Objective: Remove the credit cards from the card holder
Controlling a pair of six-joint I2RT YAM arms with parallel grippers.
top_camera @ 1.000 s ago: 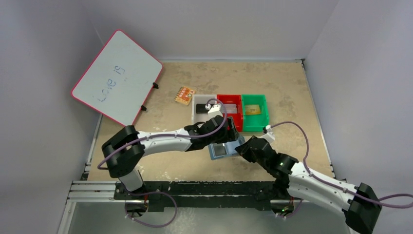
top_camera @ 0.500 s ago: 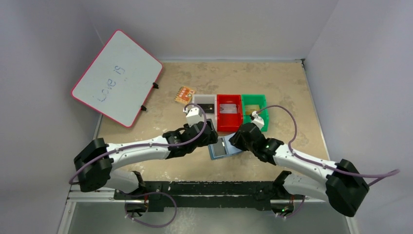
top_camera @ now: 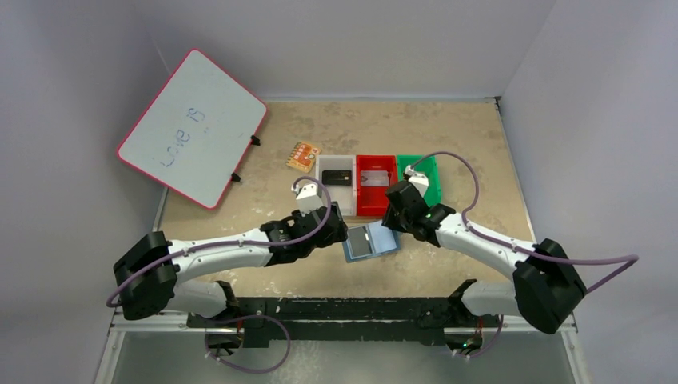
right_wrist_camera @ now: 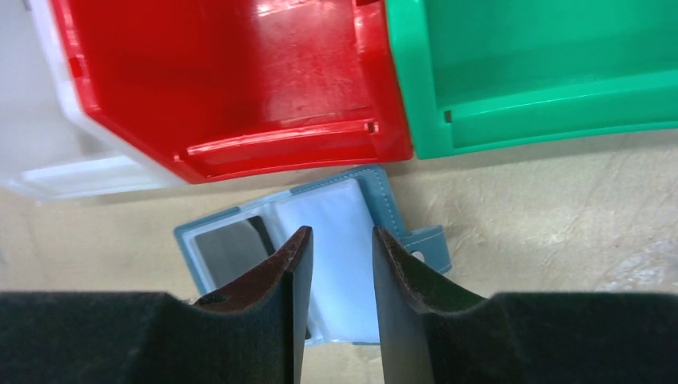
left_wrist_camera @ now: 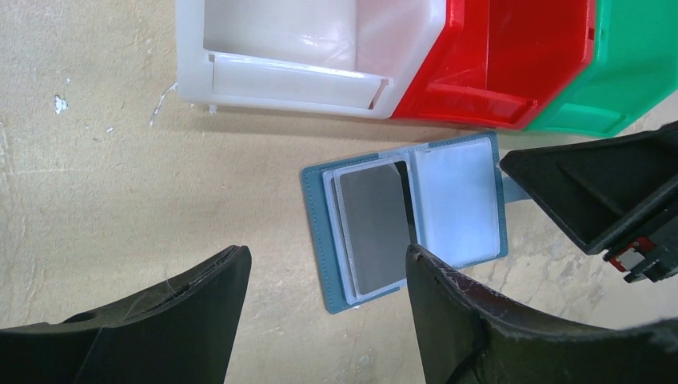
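The card holder (left_wrist_camera: 408,220) is lying open on the surface (left_wrist_camera: 120,200) just in front of the red bin (left_wrist_camera: 512,72), a silver-grey card (left_wrist_camera: 374,232) showing in one half. Your left gripper (left_wrist_camera: 326,260) is hovering wide apart and empty nearer you than that bin. Your right gripper (right_wrist_camera: 342,234) is hanging narrowly parted over the holder, gripping nothing.

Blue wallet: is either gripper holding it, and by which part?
Neither. The wallet lies open on the table; the left gripper and the right gripper hover above it, empty.
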